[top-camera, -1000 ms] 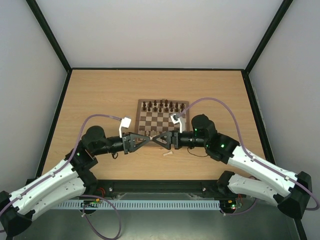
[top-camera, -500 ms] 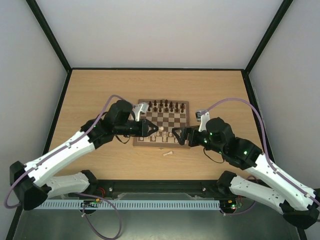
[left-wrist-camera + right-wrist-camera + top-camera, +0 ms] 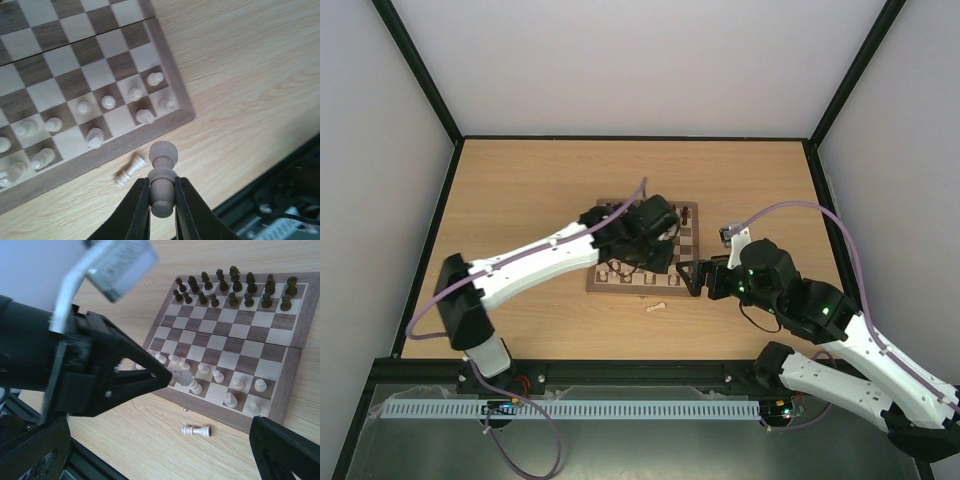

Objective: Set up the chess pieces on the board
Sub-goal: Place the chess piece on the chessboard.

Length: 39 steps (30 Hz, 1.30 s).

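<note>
Cream wooden pawn [image 3: 162,167], pinched by its head in left tool [image 3: 162,200] over near ranks of board [image 3: 100,159], evidently for placing. Right tool [image 3: 684,277] gaping, empty, beside board, likely for clearance. One pale piece [image 3: 130,170] toppled on counter [image 3: 240,75].

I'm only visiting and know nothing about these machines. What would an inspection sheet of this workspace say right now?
Surface: light wooden table.
Job's things: board lies mid-table; pale pieces stand on its near rows; a fallen piece lies on the table just off the near edge.
Clutter: nothing seen.
Pincers: left pincer shut on a held piece; right pincer open and empty, by the board's near right corner.
Cables: a purple cable loops off each arm.
Surroundings: dark pieces on the board's far rows; pale walls; black frame.
</note>
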Available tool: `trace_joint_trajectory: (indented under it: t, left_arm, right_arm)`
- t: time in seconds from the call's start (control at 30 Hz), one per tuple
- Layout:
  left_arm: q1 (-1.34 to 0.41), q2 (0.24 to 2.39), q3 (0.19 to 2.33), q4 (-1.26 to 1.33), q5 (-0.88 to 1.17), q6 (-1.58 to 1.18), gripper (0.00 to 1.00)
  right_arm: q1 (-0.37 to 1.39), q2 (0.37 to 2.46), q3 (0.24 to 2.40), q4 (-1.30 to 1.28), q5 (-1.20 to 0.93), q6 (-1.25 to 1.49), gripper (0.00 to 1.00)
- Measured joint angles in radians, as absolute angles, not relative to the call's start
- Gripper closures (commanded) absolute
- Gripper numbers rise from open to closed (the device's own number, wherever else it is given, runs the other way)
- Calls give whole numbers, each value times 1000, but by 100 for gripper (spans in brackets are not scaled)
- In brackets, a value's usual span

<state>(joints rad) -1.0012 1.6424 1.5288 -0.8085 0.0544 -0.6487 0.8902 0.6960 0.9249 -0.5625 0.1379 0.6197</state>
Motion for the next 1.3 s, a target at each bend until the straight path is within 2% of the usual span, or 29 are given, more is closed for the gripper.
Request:
trace_joint_trajectory:
  t: [0.33, 0.63, 1.3]
  left_arm:
    - [-1061, 1908, 1771, -1013, -106, -593, 90]
    - [-1059, 1992, 1784, -1085, -109, -556, 89]
    - [-1049, 2069, 1784, -1053, -84, -500, 88]
  right_arm:
    - [890, 658, 925, -607, 140, 609, 1]
    - [890, 653, 925, -626, 127, 609, 1]
    - [890, 645, 925, -627, 112, 608, 1]
